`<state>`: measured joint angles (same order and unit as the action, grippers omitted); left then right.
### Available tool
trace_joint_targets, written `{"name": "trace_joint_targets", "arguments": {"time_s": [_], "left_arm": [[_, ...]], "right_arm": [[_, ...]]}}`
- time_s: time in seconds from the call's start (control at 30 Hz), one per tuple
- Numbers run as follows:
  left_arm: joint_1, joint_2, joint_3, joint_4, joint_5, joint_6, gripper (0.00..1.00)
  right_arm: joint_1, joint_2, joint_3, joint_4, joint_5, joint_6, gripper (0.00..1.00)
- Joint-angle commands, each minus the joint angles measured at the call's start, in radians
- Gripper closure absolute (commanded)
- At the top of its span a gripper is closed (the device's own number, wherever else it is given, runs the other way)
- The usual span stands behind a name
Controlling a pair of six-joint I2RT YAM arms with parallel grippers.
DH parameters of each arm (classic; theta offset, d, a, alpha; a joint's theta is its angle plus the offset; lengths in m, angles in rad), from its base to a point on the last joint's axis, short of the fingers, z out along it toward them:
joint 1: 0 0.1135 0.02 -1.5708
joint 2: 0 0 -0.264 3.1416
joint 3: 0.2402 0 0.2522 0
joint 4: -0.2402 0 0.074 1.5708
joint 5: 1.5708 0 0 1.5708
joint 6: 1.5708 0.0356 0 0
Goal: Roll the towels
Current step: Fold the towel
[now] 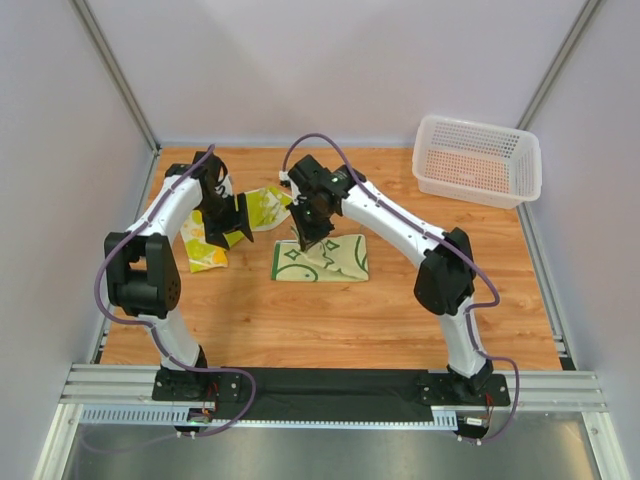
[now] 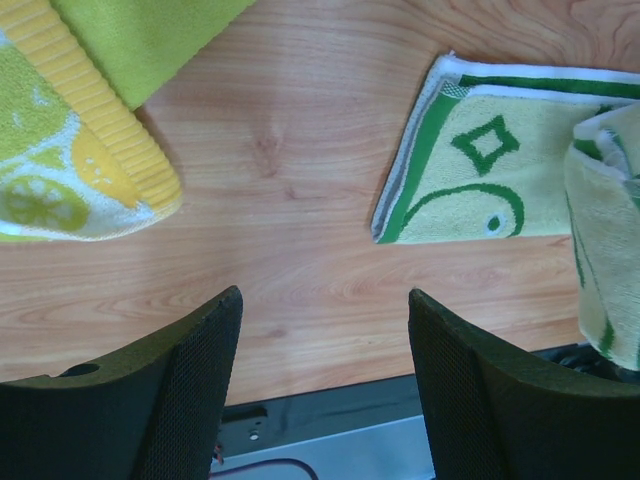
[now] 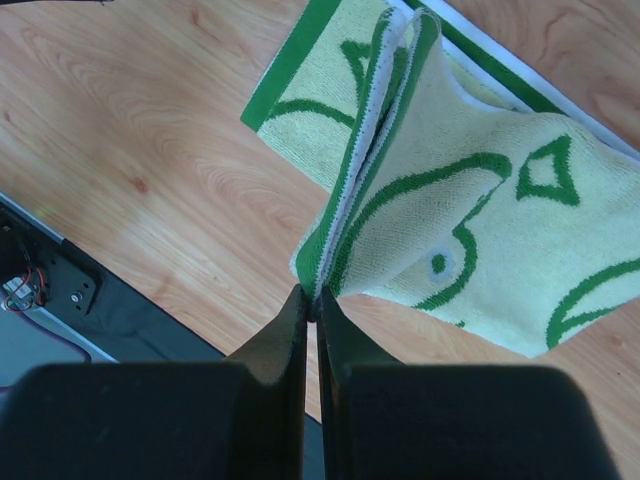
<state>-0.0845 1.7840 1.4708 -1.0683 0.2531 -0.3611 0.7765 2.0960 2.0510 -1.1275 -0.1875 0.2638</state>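
A pale green towel with dark green patterns (image 1: 322, 260) lies mid-table. My right gripper (image 1: 309, 236) is shut on its folded edge and lifts that edge off the table; in the right wrist view the towel (image 3: 470, 200) hangs from my gripper (image 3: 315, 298). A yellow-green lemon-print towel (image 1: 205, 245) lies crumpled at the left, partly under my left arm. My left gripper (image 1: 240, 222) hovers open and empty between the two towels; its view shows the lemon towel (image 2: 70, 160) at left, the green towel (image 2: 470, 180) at right, and the gripper (image 2: 325, 300) over bare wood.
A white mesh basket (image 1: 478, 160) stands at the back right corner. The wooden table (image 1: 330, 320) ends at a black base rail (image 1: 330, 385) near the arm bases. Grey walls enclose the left, back and right sides.
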Motion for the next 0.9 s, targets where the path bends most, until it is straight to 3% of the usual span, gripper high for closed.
{"name": "trace_joint_targets", "arguments": {"time_s": [0.0,0.2,0.6,0.73,0.87], "left_arm": [[0.005,-0.048,-0.006,0.01,0.014,0.008,0.26],[0.006,-0.049,-0.006,0.005,0.009,0.014,0.26],[0.006,-0.037,-0.01,0.005,0.0,0.021,0.26],[0.008,-0.035,-0.017,0.007,-0.003,0.021,0.26],[0.009,-0.028,-0.024,0.016,-0.003,0.022,0.26]], "right_arm": [[0.017,0.03,0.041,0.012,-0.024,-0.021,1.0],[0.032,0.085,0.043,0.041,-0.033,-0.025,1.0],[0.073,0.257,0.11,0.133,-0.116,0.002,0.89],[0.076,0.297,0.115,0.167,-0.182,0.011,0.73],[0.073,0.328,0.136,0.173,-0.213,0.009,0.5]]}}
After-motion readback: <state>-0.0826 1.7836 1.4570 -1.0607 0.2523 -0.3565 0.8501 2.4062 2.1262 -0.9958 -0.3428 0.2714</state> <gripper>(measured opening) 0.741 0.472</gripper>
